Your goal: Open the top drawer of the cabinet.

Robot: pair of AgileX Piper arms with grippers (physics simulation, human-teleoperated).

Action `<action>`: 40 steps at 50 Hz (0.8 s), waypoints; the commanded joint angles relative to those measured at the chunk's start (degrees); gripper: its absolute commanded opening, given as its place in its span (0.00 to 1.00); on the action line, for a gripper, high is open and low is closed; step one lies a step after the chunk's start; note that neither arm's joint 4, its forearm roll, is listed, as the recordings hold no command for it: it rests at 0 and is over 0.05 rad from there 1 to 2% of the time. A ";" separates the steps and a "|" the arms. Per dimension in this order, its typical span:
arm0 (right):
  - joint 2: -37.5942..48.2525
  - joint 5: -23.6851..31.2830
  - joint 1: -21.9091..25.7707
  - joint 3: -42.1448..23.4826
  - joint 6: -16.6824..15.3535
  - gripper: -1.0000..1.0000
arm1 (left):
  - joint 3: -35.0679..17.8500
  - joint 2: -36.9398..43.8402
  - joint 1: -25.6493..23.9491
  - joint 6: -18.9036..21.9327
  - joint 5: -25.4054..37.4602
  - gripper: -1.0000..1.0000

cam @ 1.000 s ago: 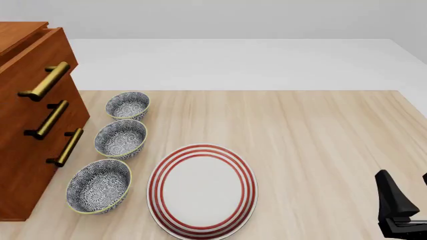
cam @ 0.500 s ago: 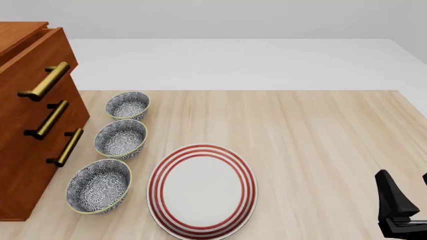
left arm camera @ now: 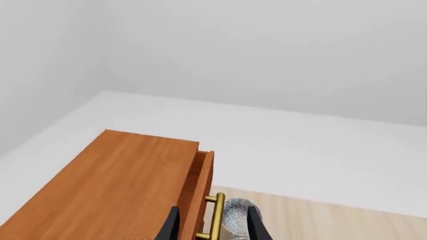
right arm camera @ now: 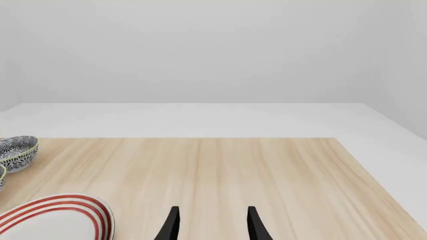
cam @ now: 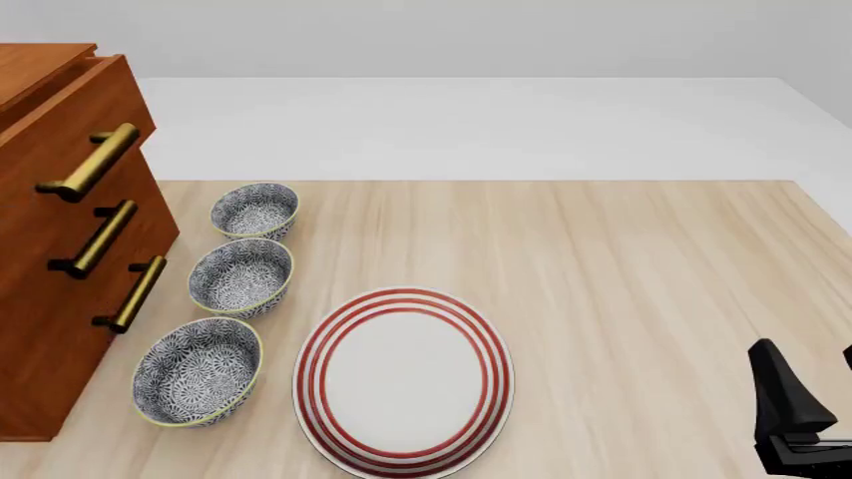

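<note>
pale wood table (cam: pixel 626 269) under grey walls. at nine o'clock in the front view stands the cabinet (cam: pixel 40 329), its top drawer (cam: pixel 74 120) poking out a little past the two lower ones. three patterned bowls (cam: pixel 241 276) line up just beside it, a red-ringed plate (cam: pixel 403 381) at six. left gripper (left arm camera: pixel 211 226) hovers above the drawer's gold handle (left arm camera: pixel 217 215), jaws apart, grasping nothing. right gripper (right arm camera: pixel 211 225) at four o'clock, parted, empty.
</note>
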 commanded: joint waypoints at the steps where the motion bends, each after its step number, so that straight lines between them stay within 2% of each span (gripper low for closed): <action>1: -0.01 0.00 0.00 0.00 0.01 1.00 | -0.02 1.81 -0.41 -1.95 0.82 1.00; 16: 0.00 0.00 0.00 0.00 0.01 1.00 | 3.37 5.06 -1.75 0.20 -0.68 1.00; 40: 0.01 0.00 0.01 0.00 0.00 1.00 | 5.95 8.13 -1.17 -1.58 -2.84 1.00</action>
